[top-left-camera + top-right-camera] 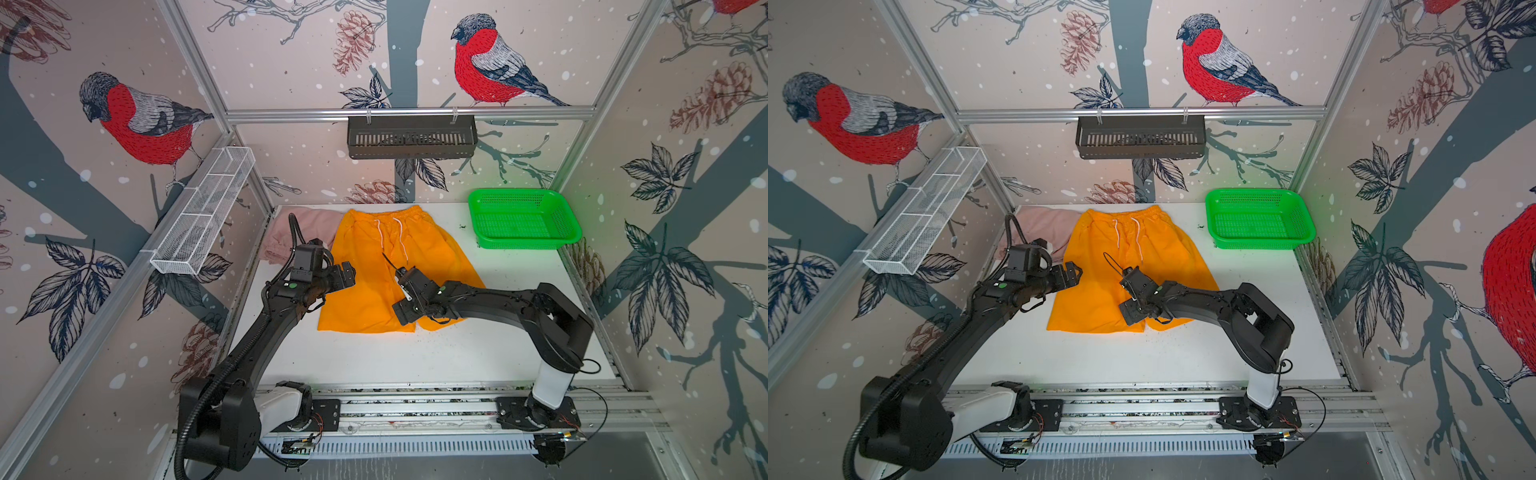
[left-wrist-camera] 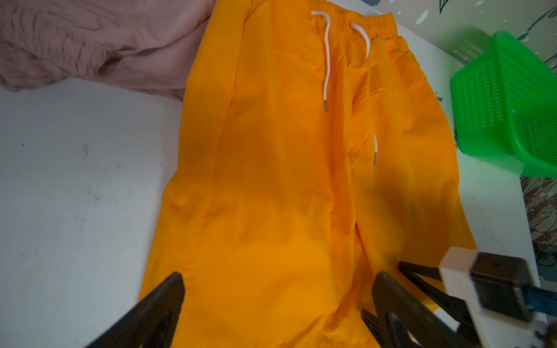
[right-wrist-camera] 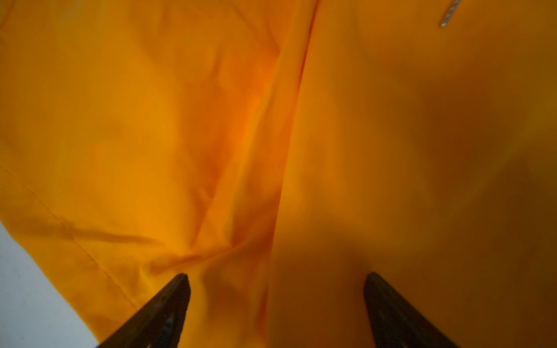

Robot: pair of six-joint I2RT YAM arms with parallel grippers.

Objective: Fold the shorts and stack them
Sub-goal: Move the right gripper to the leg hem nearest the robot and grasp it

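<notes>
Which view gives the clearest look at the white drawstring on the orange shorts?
The left wrist view: both cords of the drawstring and both metal tips show up close against the orange shorts. Both top views show it small. The right wrist view catches only one metal tip.

Table (image 1: 374, 361): the flat shorts (image 1: 374, 266) lie spread across the middle, with the waistband toward the far edge and the leg hems toward the near edge. The bunched shorts (image 1: 311, 226) sit in the far left corner, touching the left side of the flat shorts. The basket (image 1: 519, 243) stands in the far right corner, apart from both pairs. The left gripper (image 1: 347, 274) is over the left edge of the flat shorts. The right gripper (image 1: 402, 301) is over their legs, near the hems. Both arms are mounted along the near edge.
</notes>
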